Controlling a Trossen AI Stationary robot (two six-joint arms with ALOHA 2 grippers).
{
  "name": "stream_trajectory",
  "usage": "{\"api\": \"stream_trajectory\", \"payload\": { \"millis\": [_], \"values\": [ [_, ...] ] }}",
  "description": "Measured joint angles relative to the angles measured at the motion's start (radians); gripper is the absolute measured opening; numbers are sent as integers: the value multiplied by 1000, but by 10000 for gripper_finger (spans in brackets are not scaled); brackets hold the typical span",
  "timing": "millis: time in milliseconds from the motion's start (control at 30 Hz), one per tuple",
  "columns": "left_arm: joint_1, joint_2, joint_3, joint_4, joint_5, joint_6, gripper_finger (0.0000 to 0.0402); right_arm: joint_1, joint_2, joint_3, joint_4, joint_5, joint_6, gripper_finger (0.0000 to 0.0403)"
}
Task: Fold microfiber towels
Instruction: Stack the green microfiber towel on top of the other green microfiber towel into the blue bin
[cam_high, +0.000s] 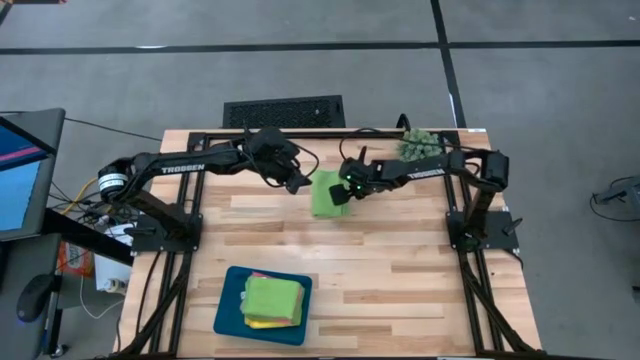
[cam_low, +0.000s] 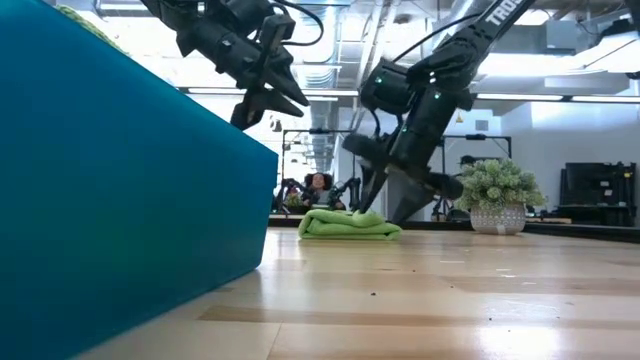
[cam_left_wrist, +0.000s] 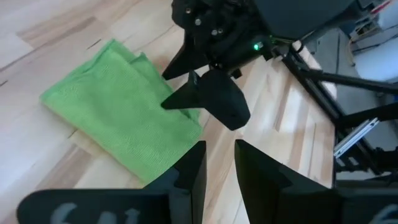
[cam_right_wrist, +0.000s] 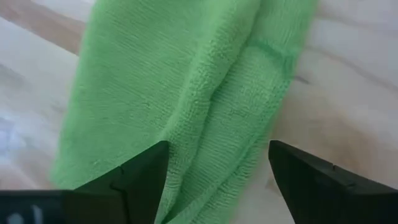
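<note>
A lime green towel (cam_right_wrist: 186, 93) lay folded on the pale wooden desk (cam_right_wrist: 348, 93). A long crease ran along its middle, and one layer lay over another. The right claw (cam_right_wrist: 217, 171) hung just above the towel, its two dark fingers (cam_right_wrist: 140, 177) spread wide apart over the cloth.
</note>
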Motion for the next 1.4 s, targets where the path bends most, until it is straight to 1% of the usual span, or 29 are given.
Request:
{"api": "stream_trajectory", "payload": {
  "millis": [100, 200, 267, 300, 333, 400, 533, 567, 600, 700, 767, 867, 967, 1033, 1167, 1400],
  "values": [
    [0, 0, 0, -20, 0, 21, 74, -1, 38, 3, 3, 5, 27, 303],
    [0, 0, 0, -35, 0, 33, 74, -14, 55, 7, 2, -19, 70, 299],
    [0, 0, 0, -37, -2, 44, 74, -21, 61, 7, -6, -39, 82, 283],
    [0, 0, 0, -38, -2, 49, 74, -24, 61, 7, -7, -46, 82, 268],
    [0, 0, 0, -38, -2, 52, 74, -26, 61, 7, -9, -52, 82, 249],
    [0, 0, 0, -38, -2, 52, 74, -24, 62, 4, -11, -47, 80, 197],
    [0, 0, 0, -39, 6, 47, 74, -24, 66, 1, -5, -47, 49, 61],
    [0, -2, 0, -42, 13, 39, 74, -24, 67, 2, 8, -50, 35, 33],
    [0, -8, 0, -55, 18, 34, 74, -23, 67, 4, 15, -52, 19, 20],
    [0, -49, 0, -112, 30, 28, 63, -23, 53, 14, 0, -71, 7, 19],
    [0, -95, 0, -170, 32, 29, 50, -12, 38, 28, -12, -86, -3, 12],
    [-1, -189, 0, -264, 24, 27, 28, 13, -18, 66, -5, -98, -5, 8],
    [-1, -308, 0, -334, 0, 6, 7, 52, -43, 119, -14, -96, -8, 5],
    [-1, -393, 0, -358, -32, -23, 2, 88, -43, 177, -16, -97, -15, 5],
    [-1, -554, 0, -395, -108, -84, 5, 159, -44, 291, -32, -132, -58, 4],
    [-1, -763, 0, -428, -262, -126, 6, 257, -43, 431, -32, -140, -81, 3]
  ]
}}
